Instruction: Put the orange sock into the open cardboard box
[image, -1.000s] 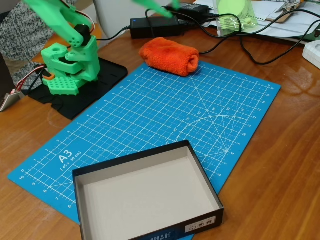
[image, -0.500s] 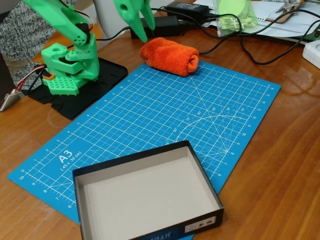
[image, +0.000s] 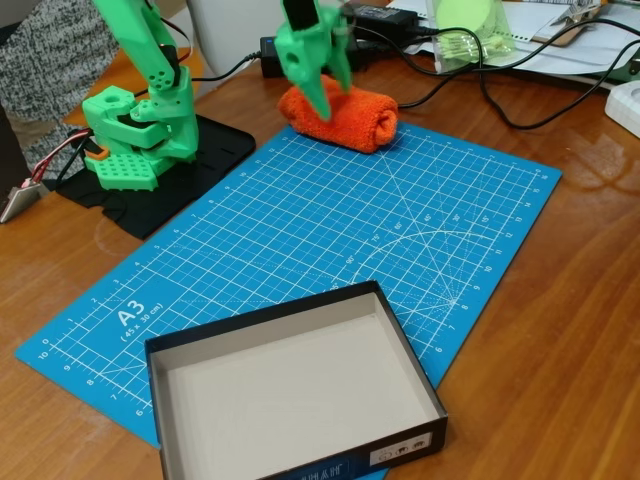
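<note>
1. The green hand (image: 322, 103) points down over the left part of the orange sock (image: 345, 113), its two fingers slightly parted, one tip in front of the fuzzy cloth; the fingers have not yet closed on the sock.
2. The sock lies rolled at the far edge of the blue cutting mat (image: 330, 240), well apart from the open cardboard box (image: 290, 400), which sits at the mat's near edge with nothing inside.
3. Half a second ago the hand hung left of the sock and higher; it has since swung right and dropped onto it. Sock and box have not moved.
4. The mat covers a brown wooden table (image: 560, 330). The arm's green base (image: 140, 135) stands on a black plate at left. Black cables and a power brick (image: 275, 50) run along the far side.
</note>
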